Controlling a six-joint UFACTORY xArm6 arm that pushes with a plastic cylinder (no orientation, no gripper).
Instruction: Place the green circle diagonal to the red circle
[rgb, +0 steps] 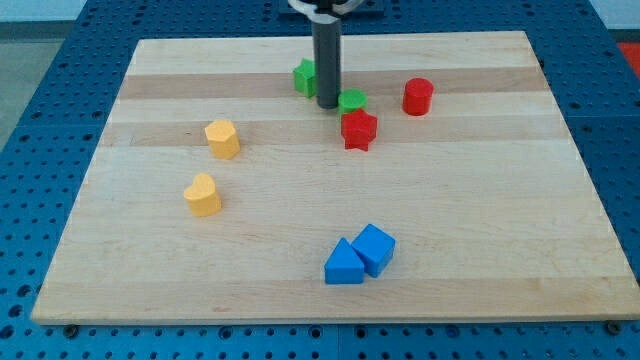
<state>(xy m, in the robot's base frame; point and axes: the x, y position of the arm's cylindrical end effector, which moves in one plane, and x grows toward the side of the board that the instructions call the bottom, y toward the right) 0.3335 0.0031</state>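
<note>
The green circle (352, 99) lies near the board's top middle, touching the top of a red star-shaped block (359, 129). The red circle (417, 96) stands to its right, apart from it. My tip (328, 104) is down on the board just left of the green circle, close to or touching it. A second green block (304, 76), its shape partly hidden by the rod, sits up and left of the tip.
A yellow hexagon-like block (223, 138) and a yellow heart-like block (202, 194) lie at the left. A blue triangle (343, 264) and a blue cube-like block (374, 248) touch each other near the bottom middle. The wooden board (500, 250) has blue perforated table around it.
</note>
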